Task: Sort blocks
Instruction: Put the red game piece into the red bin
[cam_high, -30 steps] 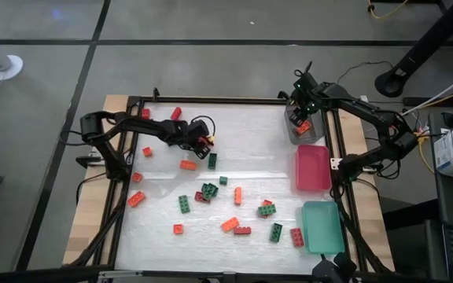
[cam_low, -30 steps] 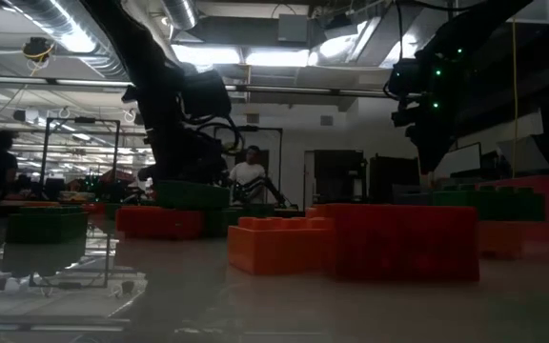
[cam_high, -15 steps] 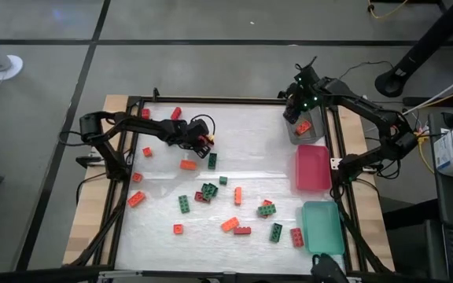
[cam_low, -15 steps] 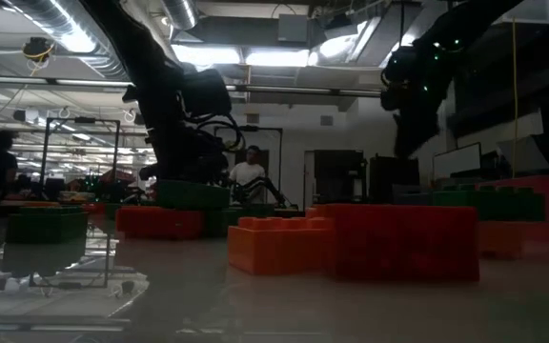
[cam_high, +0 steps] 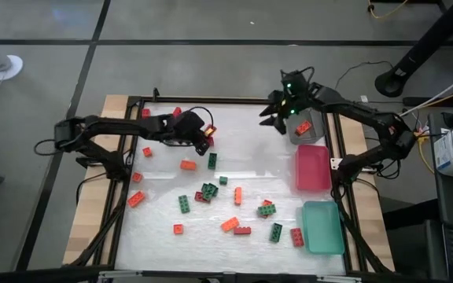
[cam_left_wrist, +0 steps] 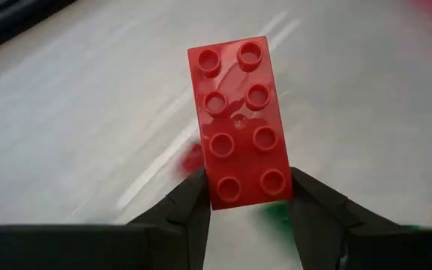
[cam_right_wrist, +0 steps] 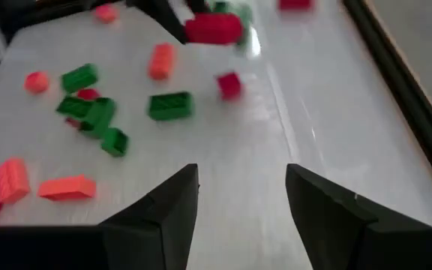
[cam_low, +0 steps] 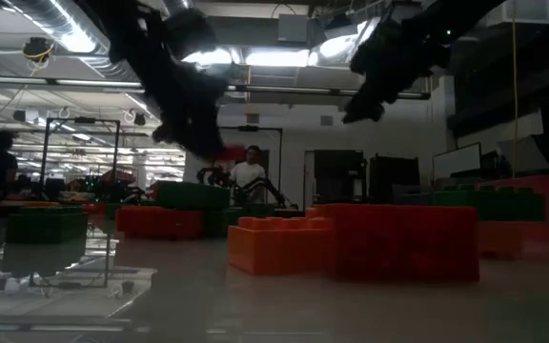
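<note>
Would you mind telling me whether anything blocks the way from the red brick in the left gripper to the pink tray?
Nothing visible does: the left gripper holds the red brick lifted; bare table lies before the pink tray.

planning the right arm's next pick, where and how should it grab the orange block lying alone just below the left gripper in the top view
Grip the orange block across its two long sides, coming straight down from above. It lies flat with bare table all round it, so open fingers should fit either side. The right gripper is open and empty; the left gripper holds a red block.

A glossy red rectangular plastic brick with eight round studs (cam_left_wrist: 239,123) is held at its near end between the two dark fingers of the left gripper (cam_left_wrist: 242,201), above a blurred pale tabletop (cam_left_wrist: 73,127).
</note>
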`<action>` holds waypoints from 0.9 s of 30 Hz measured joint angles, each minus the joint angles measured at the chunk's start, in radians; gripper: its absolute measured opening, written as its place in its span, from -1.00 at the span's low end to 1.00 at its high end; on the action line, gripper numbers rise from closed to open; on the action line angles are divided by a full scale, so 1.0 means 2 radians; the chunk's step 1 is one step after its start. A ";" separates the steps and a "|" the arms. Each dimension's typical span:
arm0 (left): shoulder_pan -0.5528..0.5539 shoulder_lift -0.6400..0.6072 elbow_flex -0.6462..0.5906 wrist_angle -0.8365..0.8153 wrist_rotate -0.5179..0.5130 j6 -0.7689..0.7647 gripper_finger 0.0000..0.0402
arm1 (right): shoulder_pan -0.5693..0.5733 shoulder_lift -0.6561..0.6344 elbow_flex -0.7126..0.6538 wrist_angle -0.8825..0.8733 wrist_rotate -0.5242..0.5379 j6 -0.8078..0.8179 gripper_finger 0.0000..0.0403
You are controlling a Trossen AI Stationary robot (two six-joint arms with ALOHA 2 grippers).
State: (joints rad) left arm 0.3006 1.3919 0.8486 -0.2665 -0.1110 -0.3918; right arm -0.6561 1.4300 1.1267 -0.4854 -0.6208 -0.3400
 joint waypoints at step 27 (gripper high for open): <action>-0.088 -0.022 0.000 0.151 0.226 0.036 -0.31 | 0.310 0.001 0.000 0.165 0.223 -0.224 0.00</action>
State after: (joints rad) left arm 0.1250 1.3479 0.8494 0.0348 0.3405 -0.3202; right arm -0.0360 1.4315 1.1259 -0.1557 -0.1757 -0.7871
